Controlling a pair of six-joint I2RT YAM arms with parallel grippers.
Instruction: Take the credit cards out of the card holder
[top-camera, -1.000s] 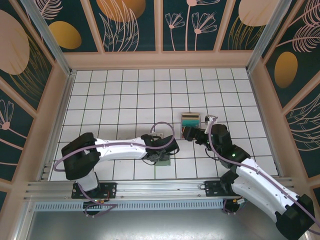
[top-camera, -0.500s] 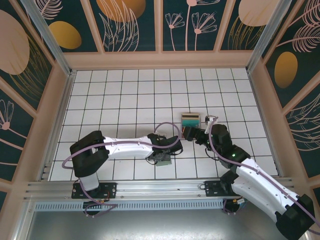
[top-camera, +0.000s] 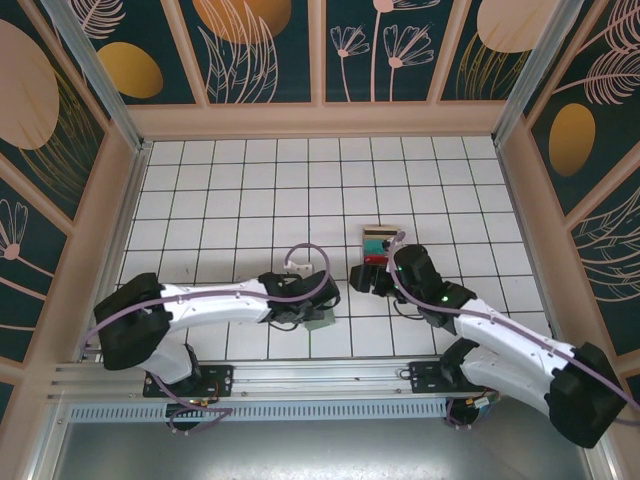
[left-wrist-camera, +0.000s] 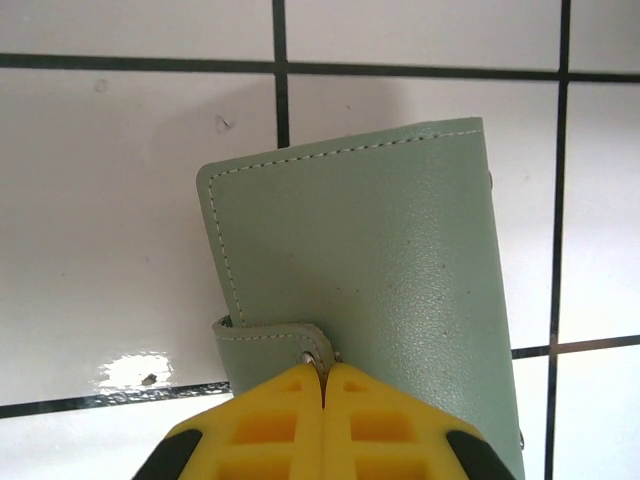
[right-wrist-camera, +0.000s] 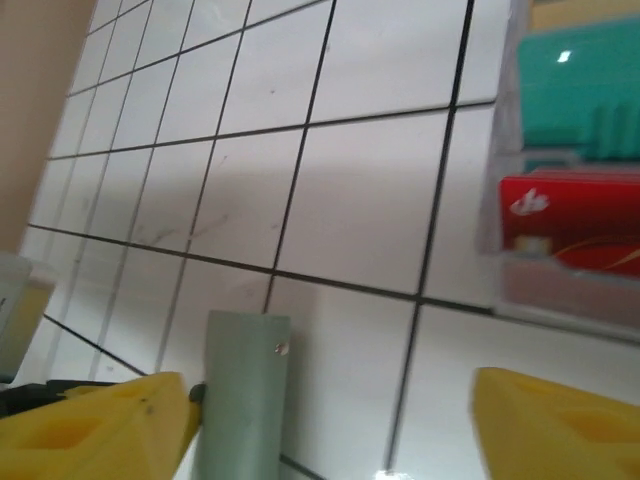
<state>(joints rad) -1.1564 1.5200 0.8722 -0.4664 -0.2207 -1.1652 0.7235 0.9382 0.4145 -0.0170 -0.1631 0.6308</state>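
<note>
The card holder (left-wrist-camera: 370, 290) is held tilted up off the white tiled table (left-wrist-camera: 110, 240). In the left wrist view it takes up the middle and lower right of the frame, showing its pale green stitched outer face, set a little askew to the tile lines. The left fingers (left-wrist-camera: 285, 410) are clenched on the small strap at its near edge, their yellow tips pressed together at bottom centre.

From the top camera only a grey-green corner of the holder (top-camera: 324, 319) shows, just below centre, with the rest under the left wrist. The right wrist view gives it as a narrow grey-green strip (right-wrist-camera: 243, 400) with a small stud, at bottom left of centre.

The right fingers (right-wrist-camera: 100, 425) are spread wide and grasp nothing. One yellow tip sits just beside that strip, though whether it touches is hard to judge.

The credit cards sit apart from the holder in a clear tray (right-wrist-camera: 505, 260) at the right edge of the right wrist view, the teal card (right-wrist-camera: 580, 95) above the red card (right-wrist-camera: 575, 215). A yellowish band at the top right corner may be a third card. From above, the tray sits just right of centre.
</note>
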